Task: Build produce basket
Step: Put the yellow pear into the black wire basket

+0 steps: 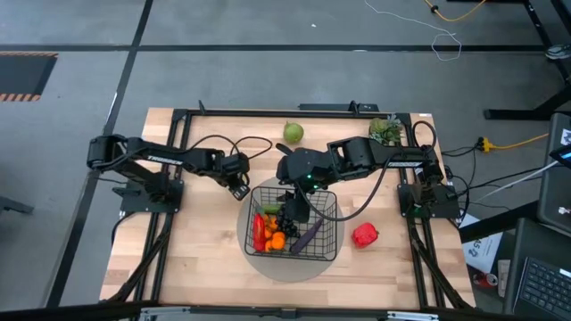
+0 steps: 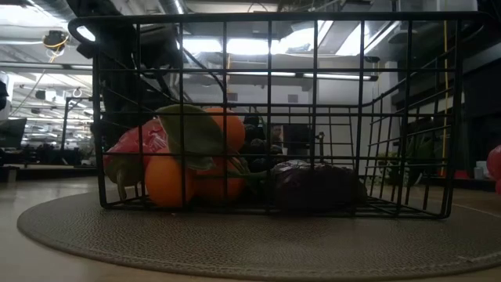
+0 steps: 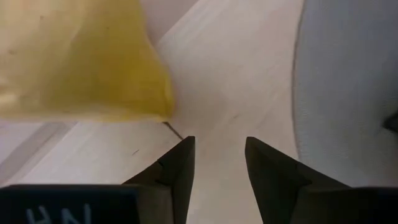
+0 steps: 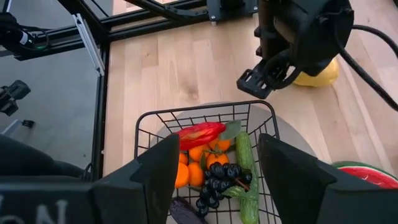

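The right gripper (image 1: 299, 211) reaches in from the bench's right side and hangs over the basket (image 1: 326, 207), fingers (image 4: 158, 167) half open and empty. The basket sits on a grey round mat (image 1: 294, 266) and holds oranges (image 4: 196, 154), a red chili (image 4: 200, 132), grapes (image 4: 217, 179), a cucumber (image 4: 245, 158). The left gripper (image 1: 239, 189) angles down just beside the basket's back-left corner — fingers (image 3: 177, 171) parted, gripping nothing — close to a yellow lemon (image 3: 81, 59). A red pepper (image 1: 364, 235) lies on the bench (image 1: 205, 259).

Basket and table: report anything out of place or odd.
Nothing spilled or damaged. The basket sits upright on its round mat. A pear and red pepper lie loose on the table, not yet packed.
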Robot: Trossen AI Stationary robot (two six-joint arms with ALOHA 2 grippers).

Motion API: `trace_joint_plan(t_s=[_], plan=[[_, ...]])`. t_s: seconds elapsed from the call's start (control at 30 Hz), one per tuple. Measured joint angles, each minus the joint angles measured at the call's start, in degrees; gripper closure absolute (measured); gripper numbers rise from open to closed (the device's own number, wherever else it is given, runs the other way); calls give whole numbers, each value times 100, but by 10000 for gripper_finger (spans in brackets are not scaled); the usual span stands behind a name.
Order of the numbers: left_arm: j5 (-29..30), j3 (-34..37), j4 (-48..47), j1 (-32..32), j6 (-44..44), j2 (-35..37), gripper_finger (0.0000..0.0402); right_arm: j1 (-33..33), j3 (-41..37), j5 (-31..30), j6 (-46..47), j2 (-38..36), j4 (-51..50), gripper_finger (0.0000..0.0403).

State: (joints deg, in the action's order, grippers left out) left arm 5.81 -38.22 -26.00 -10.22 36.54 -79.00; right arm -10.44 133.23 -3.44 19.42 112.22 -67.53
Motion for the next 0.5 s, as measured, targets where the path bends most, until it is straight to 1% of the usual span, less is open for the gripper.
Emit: trace_joint_plan(t_s=[0.3, 0.4, 0.5], plan=[[629, 0, -52, -5, 62, -44, 265, 0, 0, 2, 0, 0, 0, 183], [614, 0, -54, -53, 102, -44, 265, 0, 0, 0, 1, 0, 0, 183], [498, 0, -113, -81, 413, -52, 265, 0, 0, 0, 2, 0, 0, 183]])
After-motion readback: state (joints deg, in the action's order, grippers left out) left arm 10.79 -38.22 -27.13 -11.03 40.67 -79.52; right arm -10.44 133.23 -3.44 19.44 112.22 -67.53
